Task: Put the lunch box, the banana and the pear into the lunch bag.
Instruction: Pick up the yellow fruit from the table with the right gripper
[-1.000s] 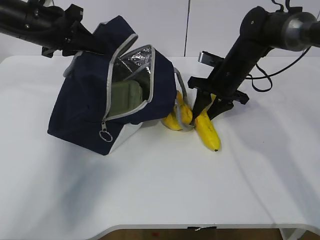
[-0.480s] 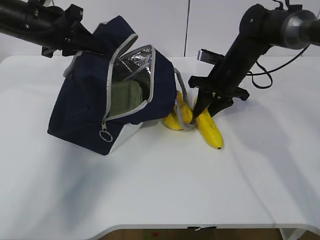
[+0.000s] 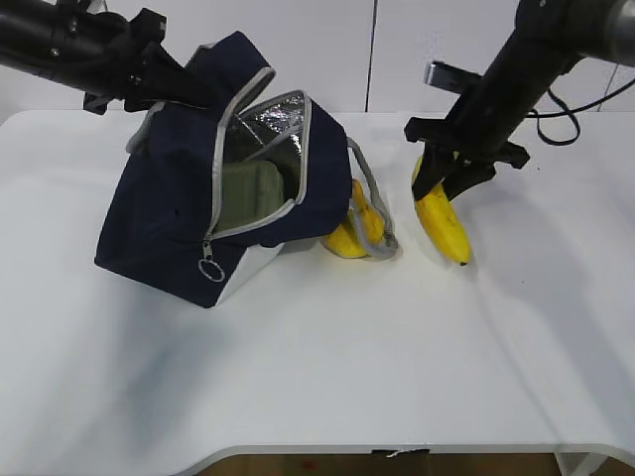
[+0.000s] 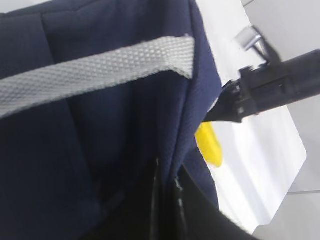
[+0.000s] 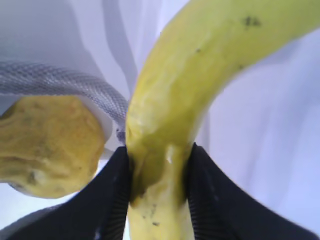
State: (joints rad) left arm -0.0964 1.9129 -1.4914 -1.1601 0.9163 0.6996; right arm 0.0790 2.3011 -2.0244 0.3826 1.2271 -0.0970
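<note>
Right hand pinches the banana near its upper end, fingers pressed on both sides of it. Banana hangs tip-down, lower end at or just above the white counter; contact unclear. It sits well right of the bag, apart from it.

Bag is tipped over toward the right, mouth facing the camera, zipper open, foil lining showing. Lunch box is inside the bag, green lid visible through the opening. Ring pull dangles at the lower front edge.

Pear lies on the counter just right of the bag, with a grey handle looped around it. In the right wrist view the pear is just left of the banana, handle strap running behind.

Left hand is at the bag's upper back corner, closed tight on the fabric and holding the bag tilted. Left wrist view shows mostly navy cloth and the other grey handle, with a bit of banana past the edge.
</note>
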